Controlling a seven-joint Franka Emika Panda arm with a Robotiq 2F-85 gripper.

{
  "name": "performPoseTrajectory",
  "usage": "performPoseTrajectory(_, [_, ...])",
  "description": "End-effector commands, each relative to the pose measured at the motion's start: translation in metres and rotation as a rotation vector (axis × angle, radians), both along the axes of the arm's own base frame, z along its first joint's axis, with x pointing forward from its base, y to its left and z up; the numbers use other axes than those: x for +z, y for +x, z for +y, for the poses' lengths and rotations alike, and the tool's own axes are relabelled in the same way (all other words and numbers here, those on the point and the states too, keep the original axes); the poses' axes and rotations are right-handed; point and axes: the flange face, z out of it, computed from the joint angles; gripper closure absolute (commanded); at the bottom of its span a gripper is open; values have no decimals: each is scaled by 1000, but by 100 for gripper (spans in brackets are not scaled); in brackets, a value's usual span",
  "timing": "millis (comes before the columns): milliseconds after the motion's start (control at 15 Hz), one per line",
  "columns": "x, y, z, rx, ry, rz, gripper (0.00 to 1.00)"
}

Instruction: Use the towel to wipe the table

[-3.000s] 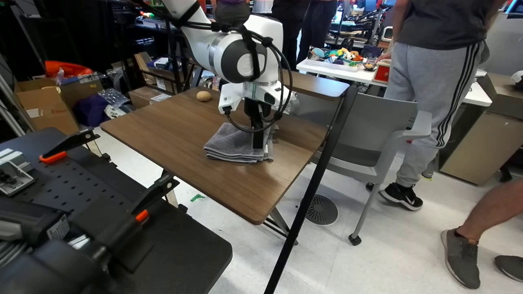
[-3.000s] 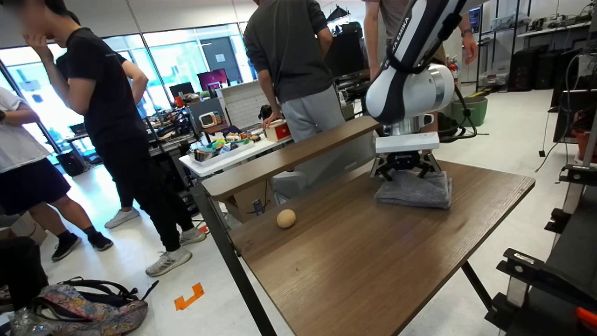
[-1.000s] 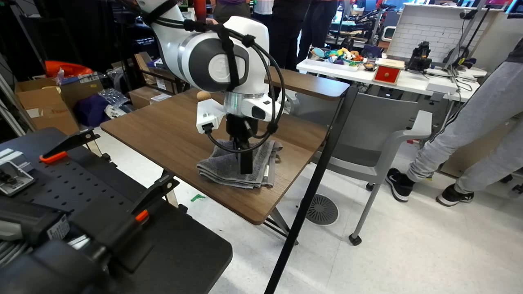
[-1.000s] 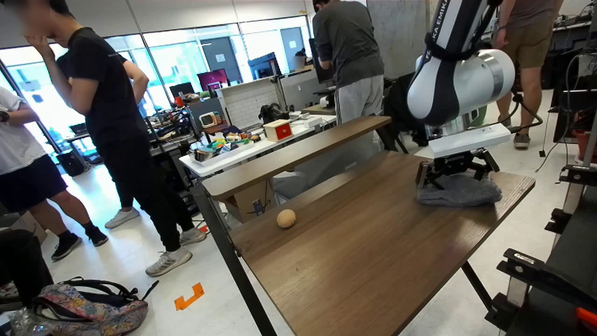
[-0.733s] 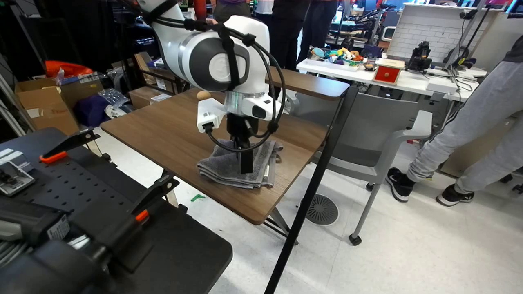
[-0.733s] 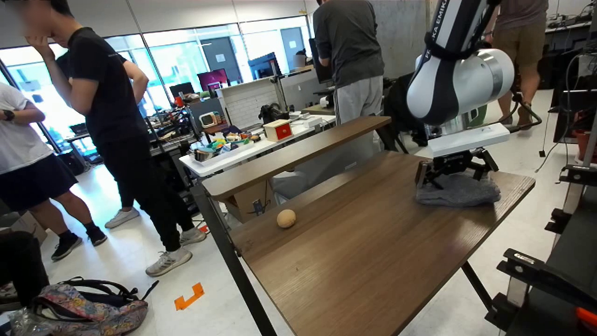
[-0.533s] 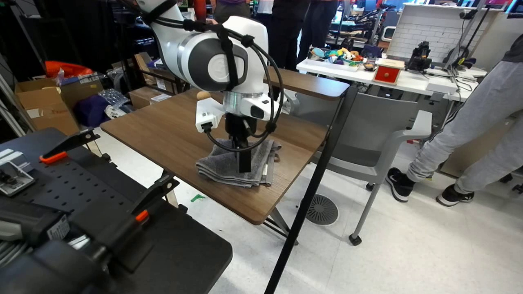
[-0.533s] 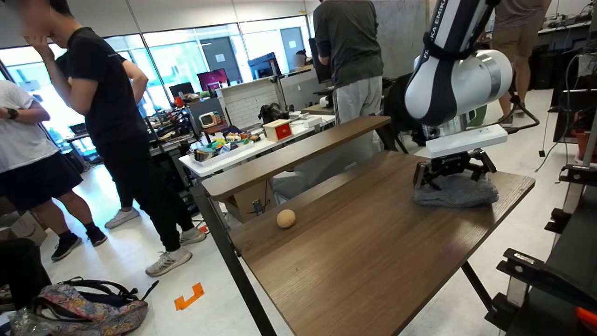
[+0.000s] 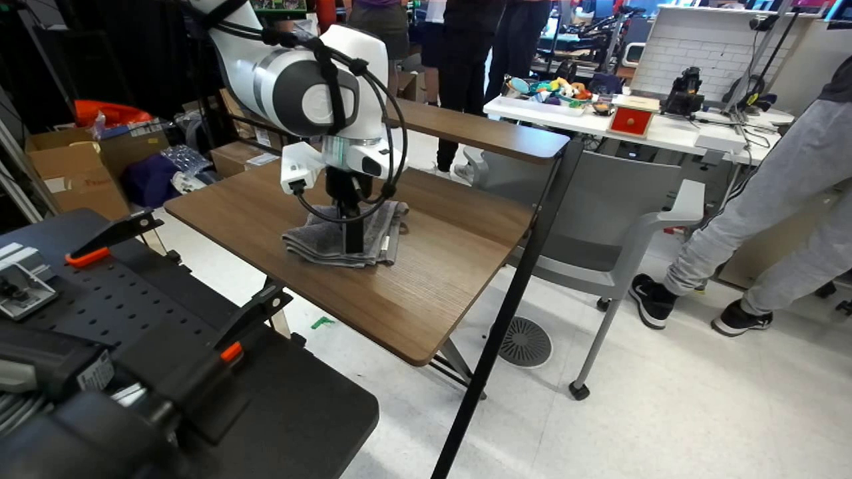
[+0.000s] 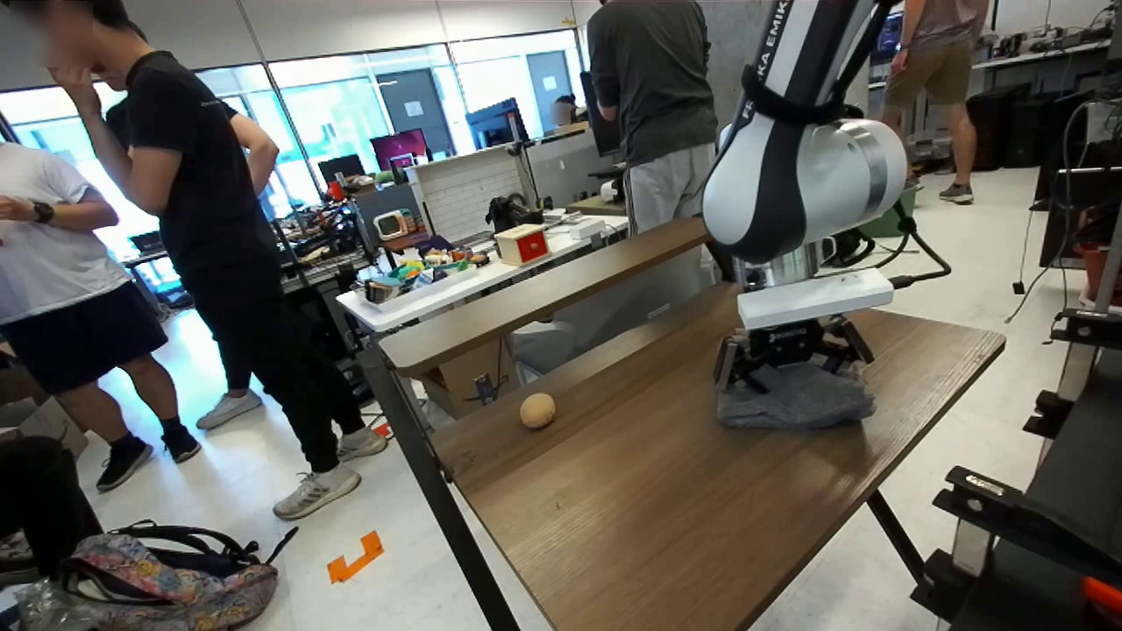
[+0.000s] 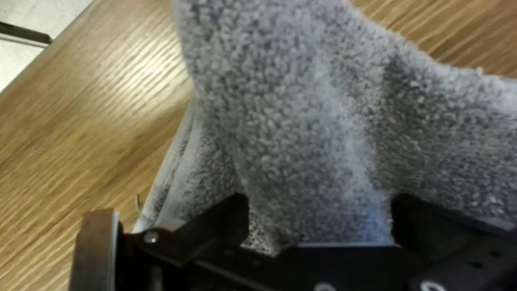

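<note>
The grey folded towel (image 9: 313,241) lies rumpled on the brown table (image 9: 426,293), away from the near corner. In an exterior view the same towel (image 10: 793,407) sits under my gripper (image 10: 796,375), whose jaws are spread wide and pressed down over the cloth. One finger (image 9: 353,234) stands against the towel's near side. The wrist view is filled by the towel (image 11: 291,105), bulging up between the spread linkages; one finger (image 11: 95,250) shows at lower left over the wood, the opposite fingertip is out of sight. The jaws are not clamped on the cloth.
A round tan object (image 10: 537,410) rests on the table near the raised shelf (image 10: 561,294); the arm hides it in the opposite view. A black workbench (image 9: 299,392) with orange clamps stands beside the table. A grey chair (image 9: 579,219) is close by. People stand around.
Over the last half second, gripper and towel have slid together across the table, away from the near corner. Before that they had moved toward that corner. The jaws have stayed wide.
</note>
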Motion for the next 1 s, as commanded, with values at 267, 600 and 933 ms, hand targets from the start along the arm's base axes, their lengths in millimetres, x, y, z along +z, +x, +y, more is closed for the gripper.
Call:
performPoseTrajectory(267, [-42, 24, 39, -50, 18, -11, 0])
performPoseTrajectory(600, [-25, 79, -5, -276, 72, -67, 0])
performPoseTrajectory(933, [-30, 96, -4, -351, 130, -38, 0])
